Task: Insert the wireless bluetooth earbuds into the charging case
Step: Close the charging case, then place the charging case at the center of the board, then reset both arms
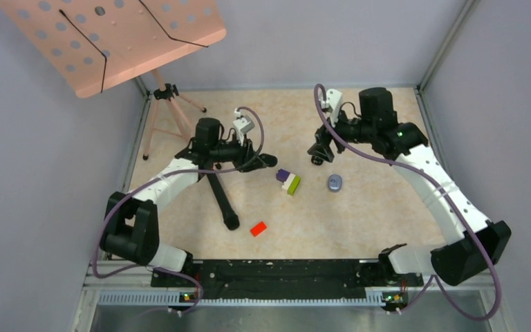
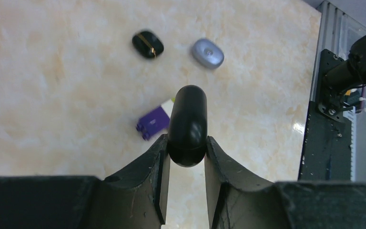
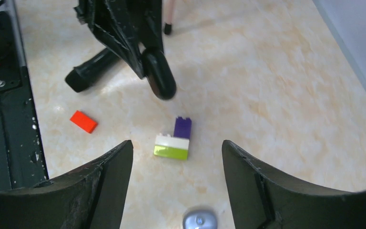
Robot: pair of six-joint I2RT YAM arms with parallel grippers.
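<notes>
My left gripper is shut on a glossy black, capsule-shaped case, held above the table; it also shows in the right wrist view. A second black case with a gold line lies on the table beneath my right gripper. A pale grey-purple case lies closed to its right. My right gripper is open and empty, hovering above the second black case. No loose earbuds show in any view.
A purple, white and lime brick stack lies mid-table. A red block lies nearer the front. A black rod-shaped object slants under the left arm. A pink music stand stands at the back left.
</notes>
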